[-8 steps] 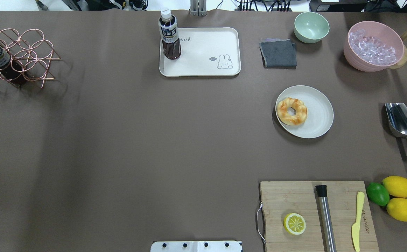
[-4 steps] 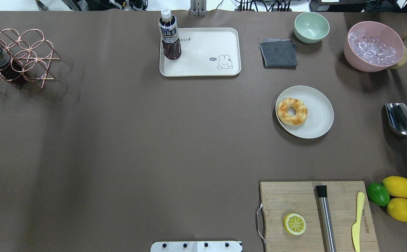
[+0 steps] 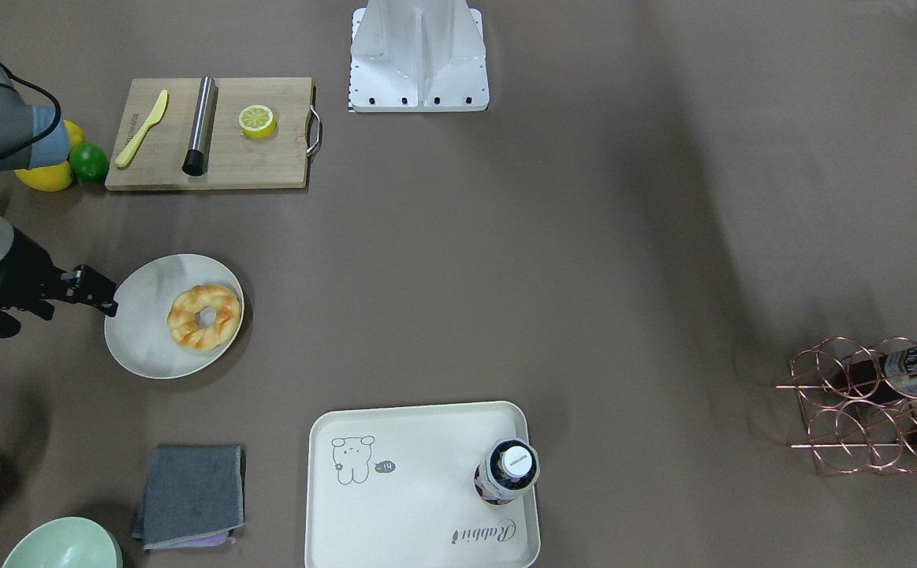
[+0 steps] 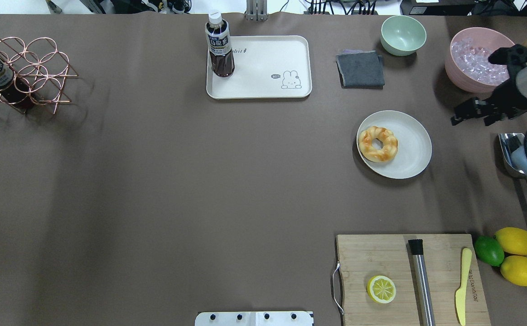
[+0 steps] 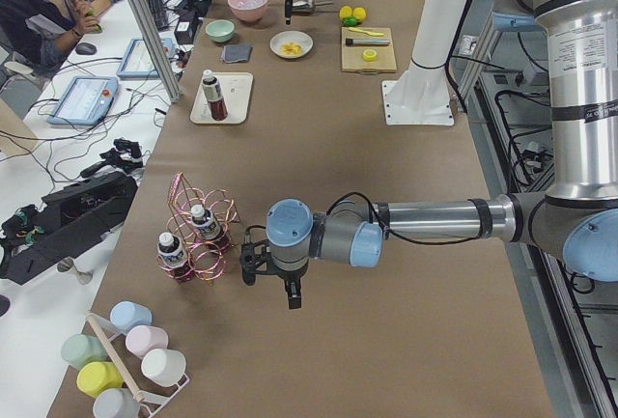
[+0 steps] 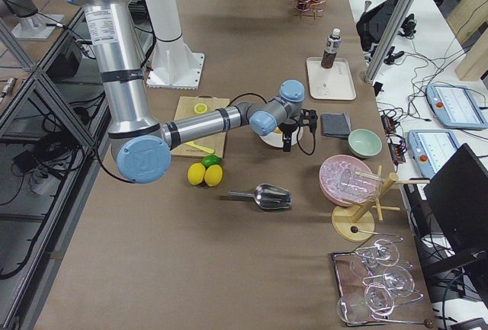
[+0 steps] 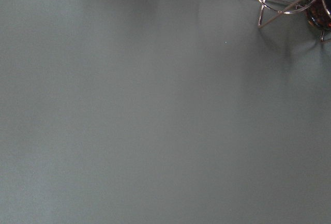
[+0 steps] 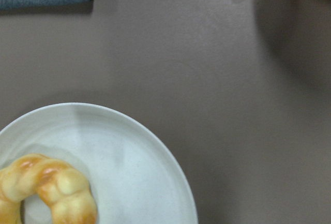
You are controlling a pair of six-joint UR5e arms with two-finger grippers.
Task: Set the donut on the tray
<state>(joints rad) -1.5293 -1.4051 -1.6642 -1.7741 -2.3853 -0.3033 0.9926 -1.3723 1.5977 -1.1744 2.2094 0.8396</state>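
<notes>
The golden-brown twisted donut point(image 4: 378, 143) lies on the left part of a round off-white plate point(image 4: 412, 151); it also shows in the front-facing view point(image 3: 204, 315) and at the lower left of the right wrist view point(image 8: 57, 188). The cream tray point(image 4: 268, 68) sits at the table's far middle, with a dark drink bottle point(image 4: 219, 45) standing on its left end. My right gripper point(image 4: 471, 118) hangs open and empty just right of the plate, apart from the donut. My left gripper point(image 5: 290, 292) shows only in the exterior left view, near the wire rack; I cannot tell whether it is open.
A grey cloth point(image 4: 360, 69), a green bowl point(image 4: 403, 35) and a pink bowl of ice point(image 4: 476, 61) stand at the far right. A metal scoop point(image 4: 519, 156) lies right of the plate. A cutting board point(image 4: 408, 276) holds a halved lemon. A copper wire rack point(image 4: 23, 72) stands far left.
My right arm has come in from the right edge of the overhead view, and its gripper now hangs beside the plate. The donut, plate and tray have not moved.
</notes>
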